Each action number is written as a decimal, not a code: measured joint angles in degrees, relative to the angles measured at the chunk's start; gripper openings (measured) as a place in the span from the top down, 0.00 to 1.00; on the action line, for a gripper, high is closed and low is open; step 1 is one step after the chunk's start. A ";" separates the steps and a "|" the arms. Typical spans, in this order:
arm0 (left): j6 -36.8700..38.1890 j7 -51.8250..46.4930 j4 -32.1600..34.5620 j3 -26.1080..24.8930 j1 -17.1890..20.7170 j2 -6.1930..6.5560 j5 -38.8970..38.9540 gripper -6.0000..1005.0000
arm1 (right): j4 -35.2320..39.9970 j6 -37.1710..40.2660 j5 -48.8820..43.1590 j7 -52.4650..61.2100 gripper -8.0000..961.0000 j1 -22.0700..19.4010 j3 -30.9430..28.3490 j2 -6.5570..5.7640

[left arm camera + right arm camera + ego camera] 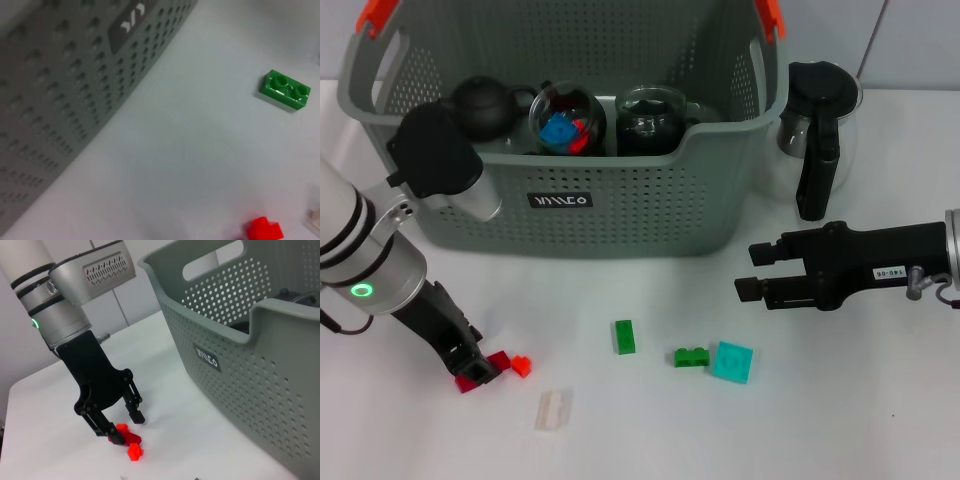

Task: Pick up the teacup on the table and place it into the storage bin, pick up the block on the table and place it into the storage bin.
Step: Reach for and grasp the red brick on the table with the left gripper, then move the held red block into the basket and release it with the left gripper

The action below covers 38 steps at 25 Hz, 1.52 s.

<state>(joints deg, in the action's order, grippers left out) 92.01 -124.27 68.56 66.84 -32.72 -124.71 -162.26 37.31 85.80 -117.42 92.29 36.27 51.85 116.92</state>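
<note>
Lab test bench — bare white table (840, 420), plain wall panels (125, 295).

The storage bin (570, 215) is walling off the far side of the table (840, 420), and a glass coffee pot (817, 125) is standing just beside its right end, narrowing that passage. Loose pieces are dotting the near tabletop: a red block (498, 364), a small orange-red piece (521, 366), a clear block (553, 409), two green bricks (624, 336) (691, 356) and a teal tile (732, 361), with bare lanes lying between them.
</note>
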 joint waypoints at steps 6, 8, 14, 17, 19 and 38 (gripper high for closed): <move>1.25 -0.36 0.12 0.31 -0.18 -0.01 0.44 0.52 | -0.04 0.06 0.00 -0.01 0.33 -0.06 0.00 -0.03; 1.33 -0.50 0.13 0.44 -0.18 -0.01 0.44 0.52 | -0.05 0.06 0.00 0.00 0.33 -0.06 0.00 -0.03; 1.09 -0.80 -0.21 1.28 -0.26 -0.01 0.34 0.54 | 0.21 0.01 0.00 -0.01 0.33 0.01 0.00 -0.03; 0.92 -0.80 -0.33 1.38 -0.35 -0.01 0.35 0.55 | 0.33 -0.01 0.00 -0.01 0.33 0.13 0.00 -0.03; 0.80 -0.80 -0.77 1.37 -0.55 -0.01 0.36 0.56 | 0.37 -0.02 0.00 -0.01 0.33 0.18 0.00 -0.03; 1.43 -0.82 -1.37 0.51 -1.87 0.34 0.72 0.81 | 0.39 -0.45 0.00 -0.09 0.33 0.07 0.00 -0.13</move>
<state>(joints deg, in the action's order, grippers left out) 93.44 -125.09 67.18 67.35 -34.59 -124.36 -161.53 37.71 85.35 -117.43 92.19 36.34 51.86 116.79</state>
